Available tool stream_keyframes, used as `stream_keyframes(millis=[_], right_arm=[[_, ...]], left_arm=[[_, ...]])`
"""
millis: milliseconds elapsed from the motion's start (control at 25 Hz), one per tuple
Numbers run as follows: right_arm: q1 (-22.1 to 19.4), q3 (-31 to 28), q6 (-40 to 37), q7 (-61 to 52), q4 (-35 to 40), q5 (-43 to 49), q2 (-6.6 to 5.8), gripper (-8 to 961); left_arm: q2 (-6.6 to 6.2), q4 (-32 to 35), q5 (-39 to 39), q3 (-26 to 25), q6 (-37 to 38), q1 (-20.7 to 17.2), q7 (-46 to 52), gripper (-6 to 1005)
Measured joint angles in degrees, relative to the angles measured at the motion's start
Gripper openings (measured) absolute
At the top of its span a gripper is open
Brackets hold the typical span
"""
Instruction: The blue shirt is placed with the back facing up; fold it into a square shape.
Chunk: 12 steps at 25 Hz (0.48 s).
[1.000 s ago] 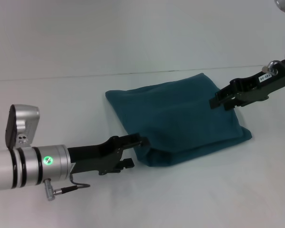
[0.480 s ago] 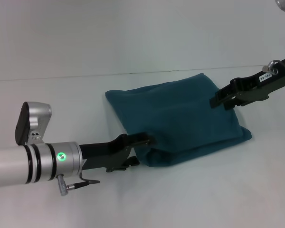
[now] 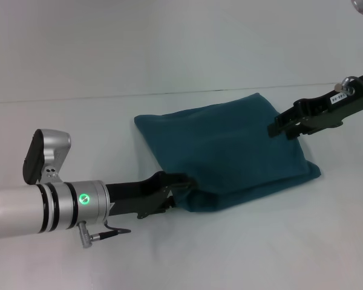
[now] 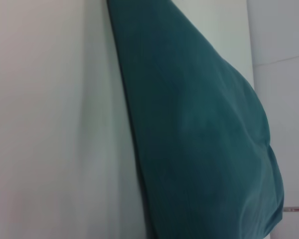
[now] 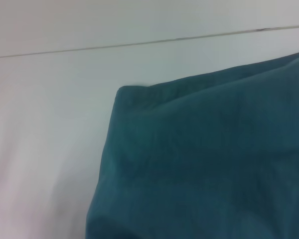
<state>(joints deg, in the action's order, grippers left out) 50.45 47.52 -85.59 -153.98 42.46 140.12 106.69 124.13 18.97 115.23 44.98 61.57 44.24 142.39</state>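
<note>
Unreadable white label on right gripper [image 3: 285, 129]

left tool [image 3: 180, 181]: tips hidden in blue shirt [image 3: 230, 157] fold | right tool [image 3: 284, 128]: jaw gap unreadable

The left arm [image 3: 24, 208] is a silver tube with black rings and a green light. Both end in black parts: the left claw [image 3: 180, 181] and the right claw [image 3: 285, 130], which bears a white label.

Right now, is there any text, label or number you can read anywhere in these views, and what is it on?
White label on the right hand, near its wrist end at the shirt's far right edge: printed characters there, too small to read.
Blue shirt: plain side up in all three views, no print visible.
Left hand, at the shirt's near left corner: only a green indicator light on the arm behind it, no text.
White table: no markings.
</note>
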Motion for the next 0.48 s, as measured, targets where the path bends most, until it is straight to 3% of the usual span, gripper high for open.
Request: stream_keyframes(millis=[200, 480], right_arm=[[0.0, -0.1, 0.1, 0.0, 0.0, -0.1, 0.00, 526], [-0.1, -0.1, 0.0, 0.0, 0.0, -0.1, 0.00, 527]], left_arm=[[0.07, 0.0, 0.0, 0.0, 0.1, -0.2, 0.0, 632], [0.13, 0.0, 0.1, 0.0, 0.6, -0.2, 0.0, 315]])
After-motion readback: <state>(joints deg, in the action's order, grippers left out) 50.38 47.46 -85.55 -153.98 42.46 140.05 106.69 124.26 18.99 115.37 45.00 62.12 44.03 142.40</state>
